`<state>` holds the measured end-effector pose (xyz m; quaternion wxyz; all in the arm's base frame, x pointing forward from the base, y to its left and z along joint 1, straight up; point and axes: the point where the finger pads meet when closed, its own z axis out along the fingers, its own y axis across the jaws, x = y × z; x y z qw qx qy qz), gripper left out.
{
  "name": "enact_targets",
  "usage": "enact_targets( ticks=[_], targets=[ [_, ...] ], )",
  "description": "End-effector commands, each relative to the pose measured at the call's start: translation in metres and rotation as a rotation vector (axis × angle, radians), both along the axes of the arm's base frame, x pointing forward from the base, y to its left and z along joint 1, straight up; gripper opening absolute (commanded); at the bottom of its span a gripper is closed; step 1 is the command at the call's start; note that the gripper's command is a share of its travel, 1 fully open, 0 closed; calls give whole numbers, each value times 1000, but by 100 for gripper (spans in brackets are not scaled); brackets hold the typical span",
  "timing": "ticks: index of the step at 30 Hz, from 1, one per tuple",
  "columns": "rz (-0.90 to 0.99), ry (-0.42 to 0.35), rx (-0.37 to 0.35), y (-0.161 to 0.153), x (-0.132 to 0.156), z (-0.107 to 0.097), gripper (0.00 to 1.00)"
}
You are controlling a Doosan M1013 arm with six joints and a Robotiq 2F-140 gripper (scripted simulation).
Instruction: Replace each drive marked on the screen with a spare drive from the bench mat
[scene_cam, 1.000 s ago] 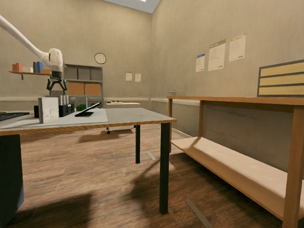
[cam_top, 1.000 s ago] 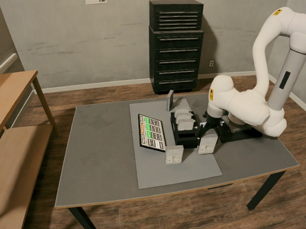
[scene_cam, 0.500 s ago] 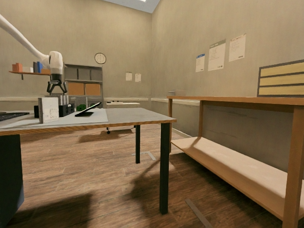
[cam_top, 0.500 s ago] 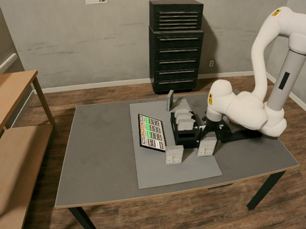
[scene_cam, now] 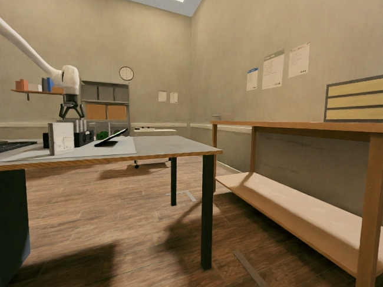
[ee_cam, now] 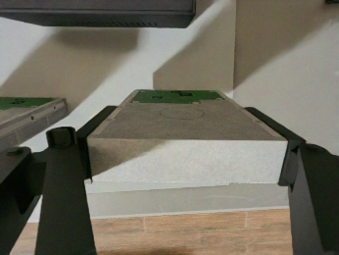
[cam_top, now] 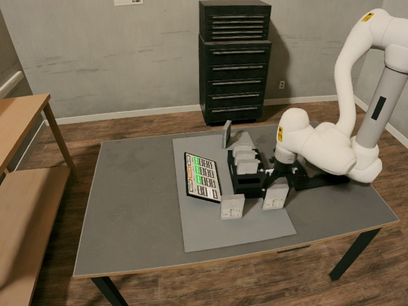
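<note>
My gripper (cam_top: 279, 182) (ee_cam: 180, 122) (scene_cam: 71, 117) is shut on a grey drive (cam_top: 275, 198) (ee_cam: 186, 125). It holds the drive upright by its two narrow sides, low over the bench mat (cam_top: 238, 231), just right of the dock's front corner. I cannot tell if the drive touches the mat. The black dock (cam_top: 247, 187) (ee_cam: 98, 12) holds three grey drives (cam_top: 245, 158). Its front bay (cam_top: 248, 181) is empty. A second loose drive (cam_top: 232, 206) (ee_cam: 29, 115) stands on the mat in front of the dock. A third drive (cam_top: 226, 134) (scene_cam: 60, 138) stands at the back of the mat. The screen (cam_top: 202, 176) (scene_cam: 110, 138) shows green rows and one orange mark.
The robot's base (cam_top: 323, 180) sits on the table right of the dock. A black drawer cabinet (cam_top: 235, 61) stands behind the table. A wooden shelf bench (cam_top: 20, 169) (scene_cam: 297, 178) stands at the left of the table.
</note>
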<state>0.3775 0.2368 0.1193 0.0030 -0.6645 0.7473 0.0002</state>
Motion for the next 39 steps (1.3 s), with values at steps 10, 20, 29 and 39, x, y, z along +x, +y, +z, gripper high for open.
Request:
enact_targets(
  ticks=[10,20,29,39],
  targets=[
    [0,-1,1,0,0,0,10],
    [0,-1,1,0,0,0,10],
    [0,-1,1,0,0,0,10],
    [0,-1,1,0,0,-3,10]
  ],
)
